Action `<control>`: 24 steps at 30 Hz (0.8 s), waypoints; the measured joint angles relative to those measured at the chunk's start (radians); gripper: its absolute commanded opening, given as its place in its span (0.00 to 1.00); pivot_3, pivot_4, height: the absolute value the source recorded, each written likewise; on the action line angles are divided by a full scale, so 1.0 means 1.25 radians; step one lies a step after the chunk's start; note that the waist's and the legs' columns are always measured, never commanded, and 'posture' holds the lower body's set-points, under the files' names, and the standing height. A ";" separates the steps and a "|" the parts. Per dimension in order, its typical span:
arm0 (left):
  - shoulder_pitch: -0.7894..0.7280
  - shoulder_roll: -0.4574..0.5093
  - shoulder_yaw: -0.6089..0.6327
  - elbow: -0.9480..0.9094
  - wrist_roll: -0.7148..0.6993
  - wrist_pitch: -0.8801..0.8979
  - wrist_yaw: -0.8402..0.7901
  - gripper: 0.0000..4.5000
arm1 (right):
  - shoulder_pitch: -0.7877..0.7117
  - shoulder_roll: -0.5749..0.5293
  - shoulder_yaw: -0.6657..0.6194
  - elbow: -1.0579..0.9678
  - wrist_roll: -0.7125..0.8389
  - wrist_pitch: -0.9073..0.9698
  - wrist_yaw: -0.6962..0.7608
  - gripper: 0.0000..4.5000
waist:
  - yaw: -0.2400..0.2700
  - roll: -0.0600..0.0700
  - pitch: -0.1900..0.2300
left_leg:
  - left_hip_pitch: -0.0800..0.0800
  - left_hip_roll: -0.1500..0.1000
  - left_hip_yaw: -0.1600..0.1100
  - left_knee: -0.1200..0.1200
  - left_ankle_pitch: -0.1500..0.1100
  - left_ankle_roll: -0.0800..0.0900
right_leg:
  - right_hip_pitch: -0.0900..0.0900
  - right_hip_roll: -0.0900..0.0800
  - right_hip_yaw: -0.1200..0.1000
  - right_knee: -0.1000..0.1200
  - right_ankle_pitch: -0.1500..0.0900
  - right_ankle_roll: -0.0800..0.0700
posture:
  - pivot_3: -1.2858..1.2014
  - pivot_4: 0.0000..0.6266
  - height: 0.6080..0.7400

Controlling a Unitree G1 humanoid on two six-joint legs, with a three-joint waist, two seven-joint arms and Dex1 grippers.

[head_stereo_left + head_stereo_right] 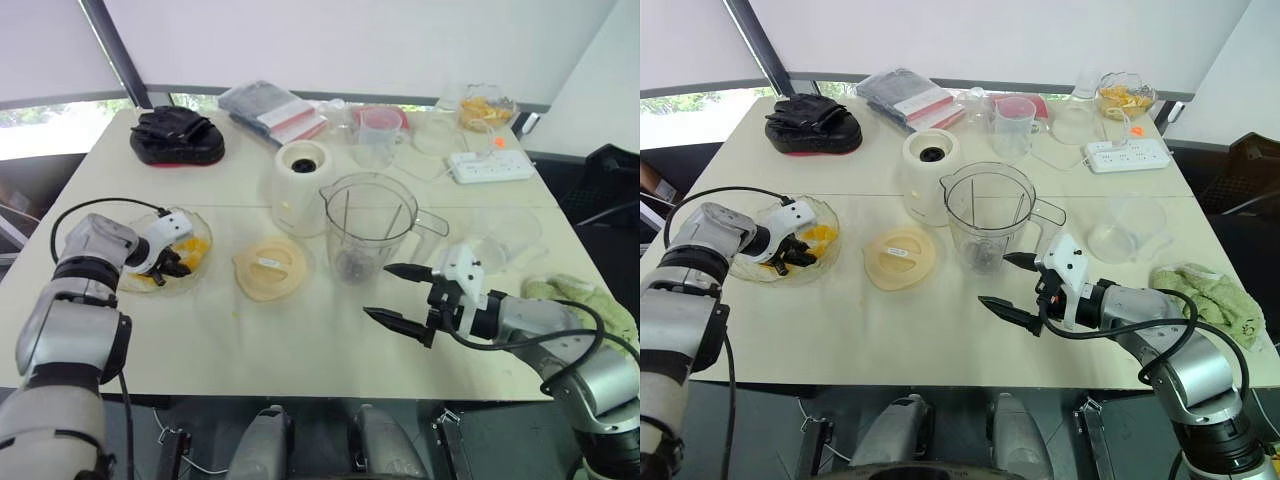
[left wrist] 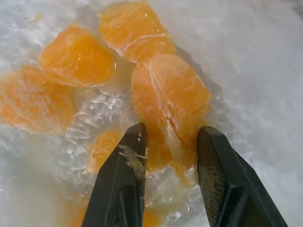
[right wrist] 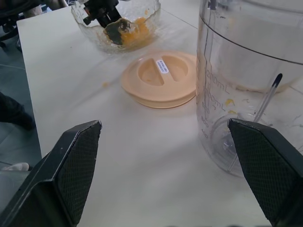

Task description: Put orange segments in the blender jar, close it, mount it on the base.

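A glass bowl (image 1: 203, 243) at the left holds several orange segments (image 2: 75, 59). My left gripper (image 1: 163, 262) is down in it, shut on one orange segment (image 2: 170, 109) that still lies in the bowl. The clear blender jar (image 1: 367, 225) stands upright and uncovered mid-table, with only scraps at its bottom. Its cream lid (image 1: 269, 267) lies flat between bowl and jar. The white base (image 1: 300, 185) stands just behind the jar. My right gripper (image 1: 378, 290) hovers open and holding nothing, in front of the jar to its right.
A black bag (image 1: 175, 135) sits at the back left, with plastic bags (image 1: 275, 110) and a measuring cup (image 1: 378, 130) behind the base. A power strip (image 1: 490, 165) and a bowl of peel (image 1: 485, 108) are back right. A clear bowl (image 1: 505, 235) and green cloth (image 1: 580, 300) lie right.
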 measured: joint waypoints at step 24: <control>0.234 -0.008 0.262 -0.104 -0.264 -0.090 0.083 0.16 | 0.000 0.008 0.017 0.006 -0.019 -0.009 -0.007 1.00 | -0.003 0.006 -0.004 | 0.000 0.000 0.000 0.000 0.000 0.001 | 0.000 -0.001 0.000 -0.001 0.000 0.000 | 0.52 0.24 1.00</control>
